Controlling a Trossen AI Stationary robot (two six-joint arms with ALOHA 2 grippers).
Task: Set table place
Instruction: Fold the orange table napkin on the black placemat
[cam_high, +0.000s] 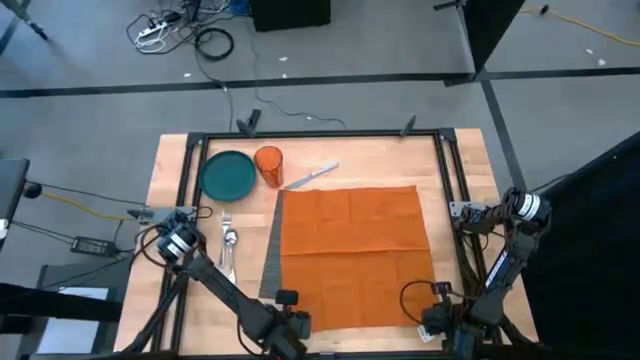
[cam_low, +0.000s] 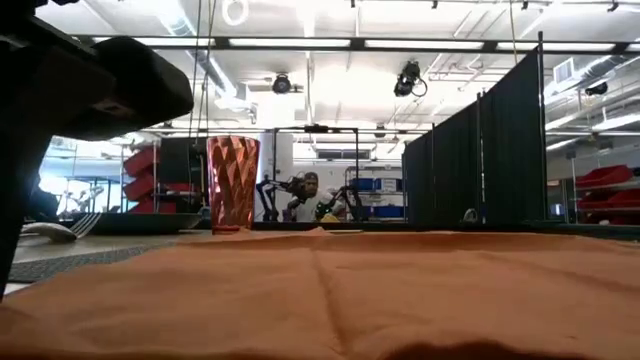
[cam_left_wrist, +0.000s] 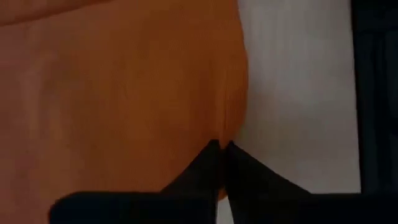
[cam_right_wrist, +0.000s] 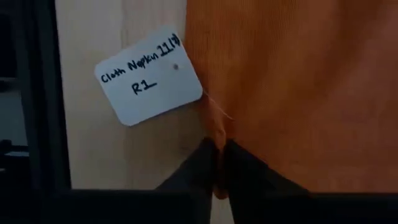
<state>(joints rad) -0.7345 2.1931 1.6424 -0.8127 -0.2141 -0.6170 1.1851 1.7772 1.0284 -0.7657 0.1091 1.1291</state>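
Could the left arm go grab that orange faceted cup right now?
Probably not yet: the left gripper is shut on a near corner of the orange cloth napkin. The orange faceted cup stands unobstructed at the far side.

Left gripper (cam_left_wrist: 222, 149): jaws closed together, tips pinching the edge of the orange cloth napkin (cam_left_wrist: 118, 93). A small pucker rises in the cloth just ahead of the tips. Napkin fills the field to one side of the jaws; pale counter (cam_left_wrist: 298, 87) lies on the other side, a dark strip beyond it.
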